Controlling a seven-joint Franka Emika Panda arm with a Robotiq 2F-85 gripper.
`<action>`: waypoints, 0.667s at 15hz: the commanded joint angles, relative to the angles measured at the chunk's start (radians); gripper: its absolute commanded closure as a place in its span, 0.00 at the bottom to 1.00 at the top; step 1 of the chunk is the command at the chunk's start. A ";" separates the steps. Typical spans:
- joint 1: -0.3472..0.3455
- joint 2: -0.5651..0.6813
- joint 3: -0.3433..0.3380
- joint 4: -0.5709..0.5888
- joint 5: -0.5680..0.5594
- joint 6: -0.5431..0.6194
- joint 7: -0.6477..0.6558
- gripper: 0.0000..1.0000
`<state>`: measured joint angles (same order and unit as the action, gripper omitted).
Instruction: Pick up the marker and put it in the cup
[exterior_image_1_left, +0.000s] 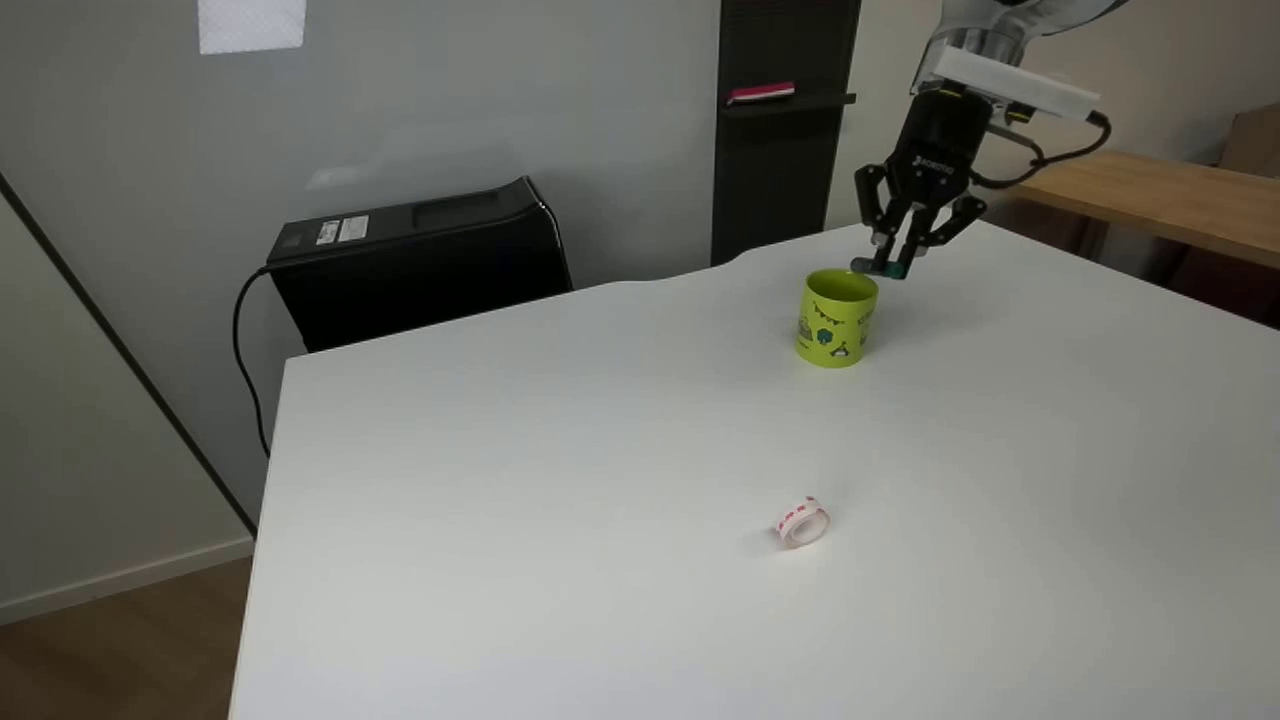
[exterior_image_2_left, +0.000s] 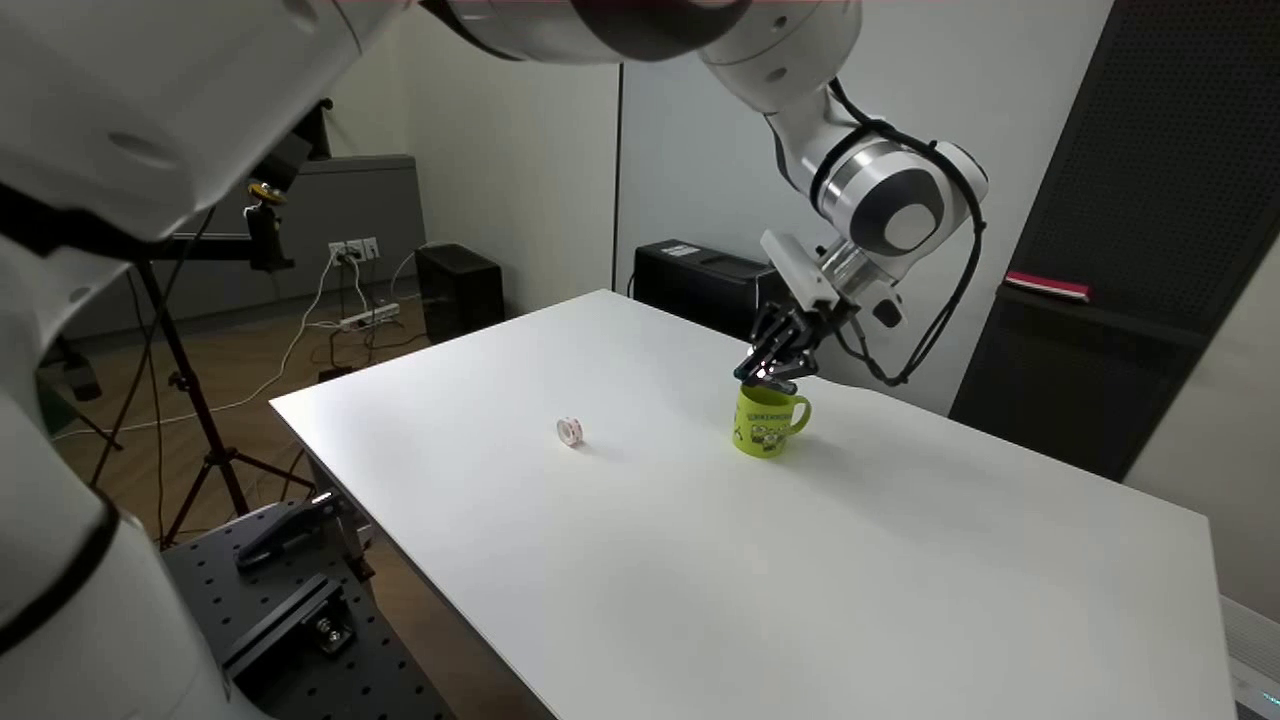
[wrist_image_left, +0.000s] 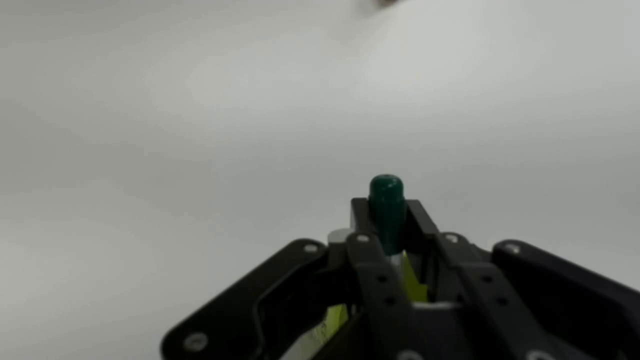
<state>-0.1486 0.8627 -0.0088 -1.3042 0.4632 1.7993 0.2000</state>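
Observation:
The yellow-green cup (exterior_image_1_left: 836, 322) stands upright on the white table; its handle shows in an exterior view (exterior_image_2_left: 801, 413). My gripper (exterior_image_1_left: 893, 262) is shut on the marker (exterior_image_1_left: 866, 266) and holds it above the table by the cup's rim. The gripper also shows just over the cup in an exterior view (exterior_image_2_left: 764, 368). In the wrist view the marker's dark green end (wrist_image_left: 387, 207) sticks out between the fingertips. The rest of it is mostly hidden by the fingers. Parts of the cup (wrist_image_left: 414, 286) show below, between the fingers. The marker lies roughly sideways, not upright.
A small white and pink tape roll (exterior_image_1_left: 803, 523) lies on the white table (exterior_image_1_left: 520, 500), apart from the cup; it also shows in an exterior view (exterior_image_2_left: 570, 431). A black box (exterior_image_1_left: 420, 265) stands behind the table's edge, by the grey wall.

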 joint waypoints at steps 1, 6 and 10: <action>-0.010 0.117 0.022 0.179 -0.011 -0.080 0.023 0.97; -0.007 0.206 0.041 0.310 -0.016 -0.149 0.032 0.97; -0.004 0.254 0.048 0.387 -0.023 -0.193 0.037 0.58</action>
<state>-0.1477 1.0502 0.0253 -1.0432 0.4617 1.6663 0.2011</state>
